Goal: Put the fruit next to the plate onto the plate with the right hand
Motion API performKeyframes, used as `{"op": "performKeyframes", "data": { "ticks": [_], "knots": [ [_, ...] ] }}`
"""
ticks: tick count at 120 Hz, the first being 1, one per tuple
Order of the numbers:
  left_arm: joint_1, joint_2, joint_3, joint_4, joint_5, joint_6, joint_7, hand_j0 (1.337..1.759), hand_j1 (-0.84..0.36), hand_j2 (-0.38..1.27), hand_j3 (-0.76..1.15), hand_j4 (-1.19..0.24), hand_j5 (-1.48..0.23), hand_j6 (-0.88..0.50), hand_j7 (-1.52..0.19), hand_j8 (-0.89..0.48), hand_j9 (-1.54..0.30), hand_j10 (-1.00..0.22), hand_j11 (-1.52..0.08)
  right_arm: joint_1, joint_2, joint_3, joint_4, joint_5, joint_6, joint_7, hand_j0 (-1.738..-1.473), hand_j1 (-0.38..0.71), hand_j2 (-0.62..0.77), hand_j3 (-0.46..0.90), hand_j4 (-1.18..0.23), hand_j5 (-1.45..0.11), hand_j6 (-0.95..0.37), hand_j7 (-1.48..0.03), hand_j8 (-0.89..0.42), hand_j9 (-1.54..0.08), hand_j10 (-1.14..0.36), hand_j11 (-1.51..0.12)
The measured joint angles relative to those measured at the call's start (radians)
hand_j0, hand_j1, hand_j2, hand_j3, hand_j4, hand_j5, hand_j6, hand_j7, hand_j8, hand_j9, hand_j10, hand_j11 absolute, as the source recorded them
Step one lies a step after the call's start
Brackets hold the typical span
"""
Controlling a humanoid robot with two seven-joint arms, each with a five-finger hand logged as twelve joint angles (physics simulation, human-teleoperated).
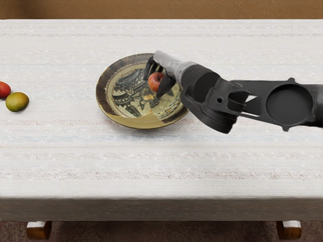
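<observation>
Right hand [164, 70] clamped around a red fruit [156, 80], over the plate [103, 94] near its 1 o'clock rim, plate mid table [161, 166], a mango [17, 102] and a second red fruit [3, 89] far off at 9 o'clock

A long table draped in whitish woven cloth [161, 166] is shown; a plain brown wall [161, 9] is seen behind it, rounded wooden feet [38, 232] beneath it

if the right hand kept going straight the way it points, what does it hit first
Likely the far-left rim of the plate: the right hand, shut on the red fruit, points up-left across it. Height is unclear; it may pass over.
</observation>
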Motion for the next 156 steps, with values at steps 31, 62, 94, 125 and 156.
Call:
{"op": "performKeyframes", "data": {
  "ticks": [31, 62, 94, 125, 156],
  "knots": [
    [0.0, 0.0, 0.0, 0.0, 0.0, 0.0, 0.0, 1.658, 0.35, 0.0, 0.0, 0.0, 0.0, 0.0, 0.0, 0.0, 0.0, 0.0, 0.0, 0.007, 0.175, 0.01, -0.257, 0.016, 0.084, 0.0, -1.65, 0.3, 0.27, 0.0, -0.74, -1.11, -0.47, -1.02, -0.34, -1.1, -0.56, -1.11],
    [0.0, 0.0, 0.0, 0.0, 0.0, 0.0, 0.0, 1.658, 0.35, 0.0, 0.0, 0.0, 0.0, 0.0, 0.0, 0.0, 0.0, 0.0, 0.0, -0.032, 0.224, 0.012, -0.34, 0.009, 0.102, -0.001, -1.652, 0.06, 0.15, 0.0, -0.5, -0.71, -0.31, -0.68, -0.23, -0.72, -0.38, -0.72],
    [0.0, 0.0, 0.0, 0.0, 0.0, 0.0, 0.0, 1.658, 0.35, 0.0, 0.0, 0.0, 0.0, 0.0, 0.0, 0.0, 0.0, 0.0, 0.0, -0.012, 0.226, 0.055, -0.331, 0.116, 0.114, -0.002, -1.656, -0.24, 0.04, 0.0, -0.14, -0.19, -0.09, -0.18, -0.06, -0.19, -0.1, -0.2],
    [0.0, 0.0, 0.0, 0.0, 0.0, 0.0, 0.0, 1.658, 0.35, 0.0, 0.0, 0.0, 0.0, 0.0, 0.0, 0.0, 0.0, 0.0, 0.0, 0.01, 0.221, 0.333, -0.293, 0.635, 0.577, -0.002, -1.658, -0.32, 0.01, 0.0, -0.04, -0.05, -0.03, -0.05, -0.02, -0.05, -0.03, -0.06],
    [0.0, 0.0, 0.0, 0.0, 0.0, 0.0, 0.0, 1.658, 0.35, 0.0, 0.0, 0.0, 0.0, 0.0, 0.0, 0.0, 0.0, 0.0, 0.0, -0.339, -0.141, 0.445, -0.18, 1.108, 1.003, -0.002, -1.658, -0.34, 0.0, 0.0, -0.01, -0.02, -0.01, -0.01, -0.01, -0.02, -0.01, -0.02]
  ]
}}
